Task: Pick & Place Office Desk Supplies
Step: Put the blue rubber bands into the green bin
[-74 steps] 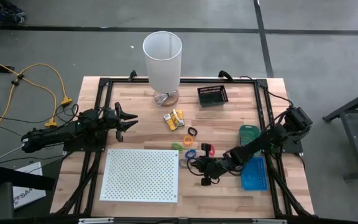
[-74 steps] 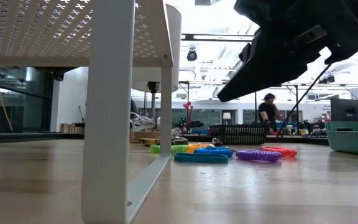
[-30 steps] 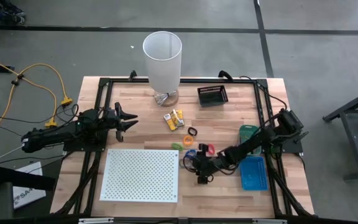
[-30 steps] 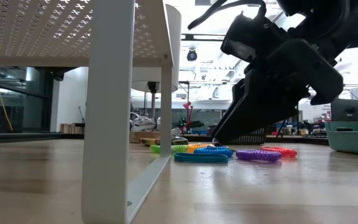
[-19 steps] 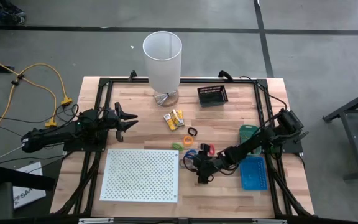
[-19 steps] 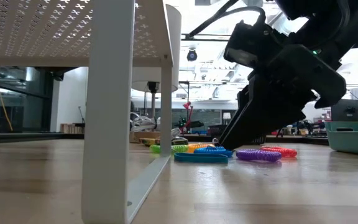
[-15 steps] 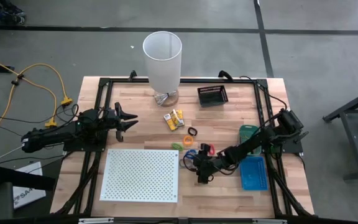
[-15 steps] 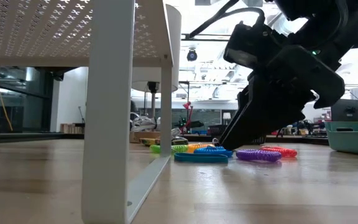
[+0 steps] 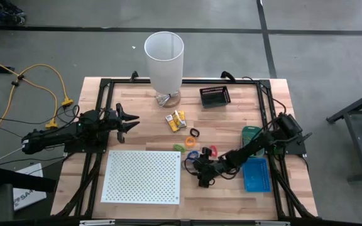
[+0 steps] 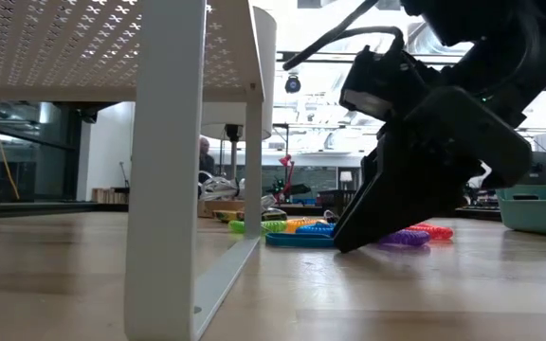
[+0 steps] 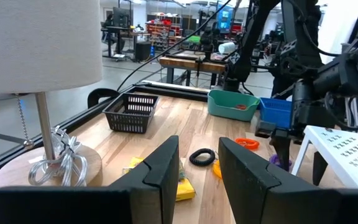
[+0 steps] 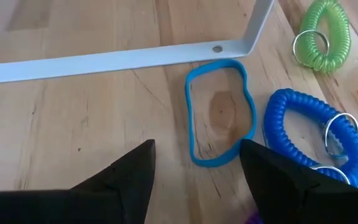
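Risk of a missed pinch first: right pincer spread wide and holding nothing, poised low over the blue rubber band. Band lying flat on the surface, just beside the foot bar of the white perforated board, no lifted edge showing. Thin and flush to the wood, so likely to slip out from under closing tips or get pressed down rather than gathered.

Second hazard: blue coiled loop touching or nearly touching the band on its side away from the board. Easy to snag with the outer finger and drag along, or to lift both together. Green coil farther along the foot bar, less exposed.

Third: little room on the board side; a drift that way apt to knock the foot bar and shift the board.

Left pincer parted and empty, waiting well beyond the board's far edge.
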`<state>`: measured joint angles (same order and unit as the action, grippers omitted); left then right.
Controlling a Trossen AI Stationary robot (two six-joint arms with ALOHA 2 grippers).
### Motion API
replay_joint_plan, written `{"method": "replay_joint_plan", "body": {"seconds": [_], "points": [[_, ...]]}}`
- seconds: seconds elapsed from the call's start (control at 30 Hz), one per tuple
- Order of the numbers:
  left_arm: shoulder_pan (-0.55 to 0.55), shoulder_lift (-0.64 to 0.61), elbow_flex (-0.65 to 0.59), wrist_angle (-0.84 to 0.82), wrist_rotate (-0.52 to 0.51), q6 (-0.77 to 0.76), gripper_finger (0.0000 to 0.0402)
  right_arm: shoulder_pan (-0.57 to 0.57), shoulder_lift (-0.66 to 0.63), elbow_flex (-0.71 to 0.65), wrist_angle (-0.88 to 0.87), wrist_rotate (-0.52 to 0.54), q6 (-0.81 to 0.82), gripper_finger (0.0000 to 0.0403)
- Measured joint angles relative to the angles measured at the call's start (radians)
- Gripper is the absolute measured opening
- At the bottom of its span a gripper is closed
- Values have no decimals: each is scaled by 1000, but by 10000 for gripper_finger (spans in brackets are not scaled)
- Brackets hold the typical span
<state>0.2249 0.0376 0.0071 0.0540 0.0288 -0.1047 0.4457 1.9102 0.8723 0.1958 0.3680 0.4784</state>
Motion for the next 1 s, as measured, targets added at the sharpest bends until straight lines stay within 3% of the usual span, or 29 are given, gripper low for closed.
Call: {"method": "replay_joint_plan", "body": {"seconds": [0.47,1.0], "points": [[0,0,0,0,0,0,108,-11,2,-1,-7,71,13,217],[0,0,0,0,0,0,108,-14,2,-1,-10,44,27,75]]}}
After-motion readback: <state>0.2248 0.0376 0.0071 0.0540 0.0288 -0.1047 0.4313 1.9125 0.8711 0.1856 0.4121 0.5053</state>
